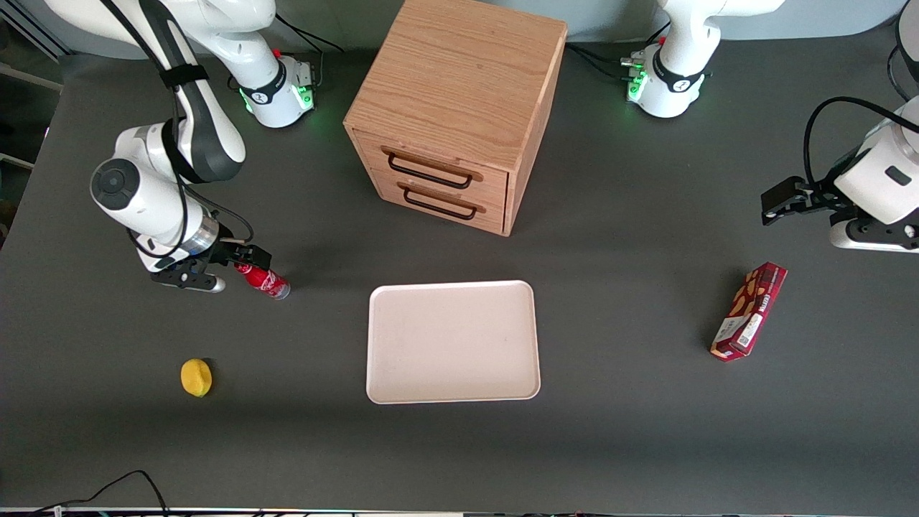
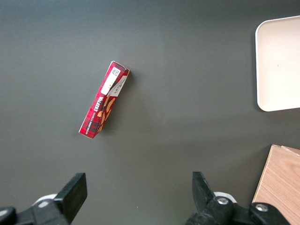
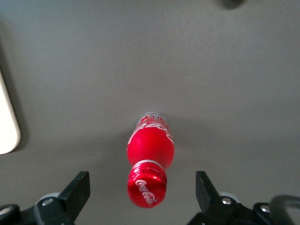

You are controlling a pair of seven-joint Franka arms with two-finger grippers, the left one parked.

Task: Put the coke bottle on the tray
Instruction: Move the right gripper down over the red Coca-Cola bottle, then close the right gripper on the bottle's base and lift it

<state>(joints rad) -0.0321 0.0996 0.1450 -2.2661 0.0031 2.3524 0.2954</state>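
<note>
The coke bottle (image 1: 264, 281) is small and red with white script and a red cap. It stands on the dark table toward the working arm's end, apart from the tray. In the right wrist view the bottle (image 3: 150, 154) shows from above, cap nearest the camera. My right gripper (image 1: 240, 271) is open just above it. Its fingers (image 3: 77, 190) stand wide on either side of the cap without touching it, and the gripper (image 3: 143, 192) is centred over the cap. The pale pinkish-white tray (image 1: 452, 341) lies flat mid-table, and its corner shows in the right wrist view (image 3: 7, 126).
A wooden two-drawer cabinet (image 1: 459, 108) stands farther from the front camera than the tray. A small yellow fruit (image 1: 196, 377) lies nearer the camera than the bottle. A red snack box (image 1: 749, 310) lies toward the parked arm's end and also shows in the left wrist view (image 2: 103, 104).
</note>
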